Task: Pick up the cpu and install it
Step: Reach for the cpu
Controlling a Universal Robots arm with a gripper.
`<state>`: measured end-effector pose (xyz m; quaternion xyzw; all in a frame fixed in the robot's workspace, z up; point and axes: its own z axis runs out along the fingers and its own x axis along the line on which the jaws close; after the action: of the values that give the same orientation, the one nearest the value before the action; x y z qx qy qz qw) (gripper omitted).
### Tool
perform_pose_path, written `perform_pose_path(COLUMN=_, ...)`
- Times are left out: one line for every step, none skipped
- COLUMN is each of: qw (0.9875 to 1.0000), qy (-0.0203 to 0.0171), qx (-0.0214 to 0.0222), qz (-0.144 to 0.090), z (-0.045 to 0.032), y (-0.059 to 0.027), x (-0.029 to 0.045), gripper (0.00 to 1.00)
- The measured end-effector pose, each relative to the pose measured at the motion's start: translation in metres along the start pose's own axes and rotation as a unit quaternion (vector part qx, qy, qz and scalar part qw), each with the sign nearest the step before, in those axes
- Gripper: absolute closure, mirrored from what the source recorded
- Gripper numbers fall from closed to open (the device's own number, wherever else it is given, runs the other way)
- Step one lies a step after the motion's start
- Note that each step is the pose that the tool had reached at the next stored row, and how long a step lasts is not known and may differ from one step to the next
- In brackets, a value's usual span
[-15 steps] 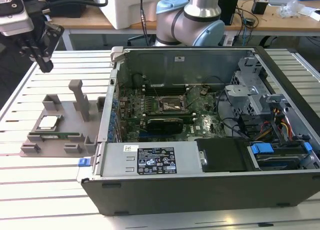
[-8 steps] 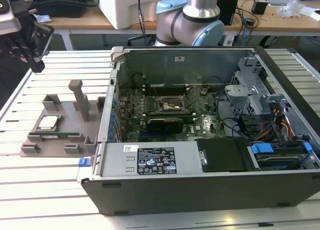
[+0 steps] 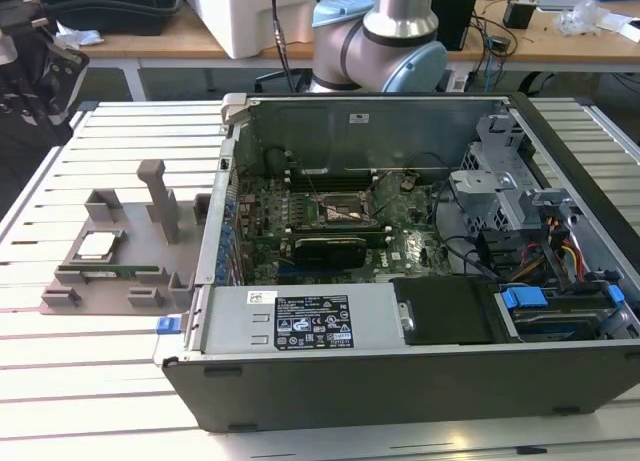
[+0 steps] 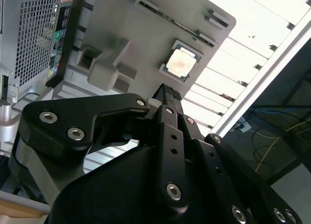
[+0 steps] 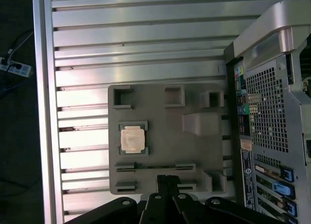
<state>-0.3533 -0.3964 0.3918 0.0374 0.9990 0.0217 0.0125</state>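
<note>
on its grey tray [image 5: 165, 136] sits the cpu [image 5: 132, 139]; closed claw [image 5: 166, 177] cropped.

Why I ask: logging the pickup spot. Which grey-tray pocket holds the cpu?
The corner-framed square pocket next to the long slot of the tray; it alone holds the silvery cpu.

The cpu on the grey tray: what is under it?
The cpu lies on the grey holder tray, and this tray lies on the slatted metal table. The tray surface directly under the chip is covered, so it cannot be seen.
</note>
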Motion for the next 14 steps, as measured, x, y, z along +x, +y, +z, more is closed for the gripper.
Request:
perform_pose_path(qw=1.0, qy=0.0, qx=0.0, qz=0.0, z=0.0, y=0.0, x=0.0016, gripper=0.89)
perform_pose_path(qw=1.0, qy=0.0, qx=0.0, qz=0.0, z=0.0002, y=0.0001, x=0.006, gripper=0.89)
perform_pose_path(qw=1.0, qy=0.0, qx=0.0, qz=0.0, z=0.0003, y=0.0002, x=0.0096, gripper=0.89)
perform_pose_path(qw=1.0, qy=0.0, qx=0.0001, qz=0.0, z=0.0003, y=0.0003, x=0.0127, gripper=0.89)
perform_pose_path(qw=1.0, qy=0.0, qx=0.0, qz=0.0, z=0.0004, y=0.0005, x=0.015, gripper=0.89)
perform_pose_path(qw=1.0, qy=0.0, qx=0.0, qz=0.0, z=0.0005, y=0.0007, x=0.0163, gripper=0.89)
perform_pose_path(qw=1.0, qy=0.0, qx=0.0, qz=0.0, z=0.0006, y=0.001, x=0.0189, gripper=0.89)
perform_pose_path(qw=1.0, qy=0.0, qx=0.0, qz=0.0, z=0.0006, y=0.0012, x=0.0204, gripper=0.89)
perform_pose_path(qw=1.0, qy=0.0, qx=0.0, qz=0.0, z=0.0006, y=0.0013, x=0.0219, gripper=0.89)
perform_pose_path(qw=1.0, qy=0.0, qx=0.0, qz=0.0, z=0.0005, y=0.001, x=0.0262, gripper=0.89)
perform_pose_path(qw=1.0, qy=0.0001, qx=0.0, qz=0.0, z=0.0005, y=0.0008, x=0.029, gripper=0.89)
perform_pose_path(qw=1.0, qy=0.0, qx=0.0, qz=0.0, z=0.0005, y=0.0007, x=0.0302, gripper=0.89)
perform_pose_path(qw=1.0, qy=0.0, qx=0.0, qz=0.0, z=0.0005, y=0.0006, x=0.0317, gripper=0.89)
perform_pose_path(qw=1.0, qy=0.0, qx=0.0, qz=0.0, z=0.0005, y=0.0004, x=0.0341, gripper=0.89)
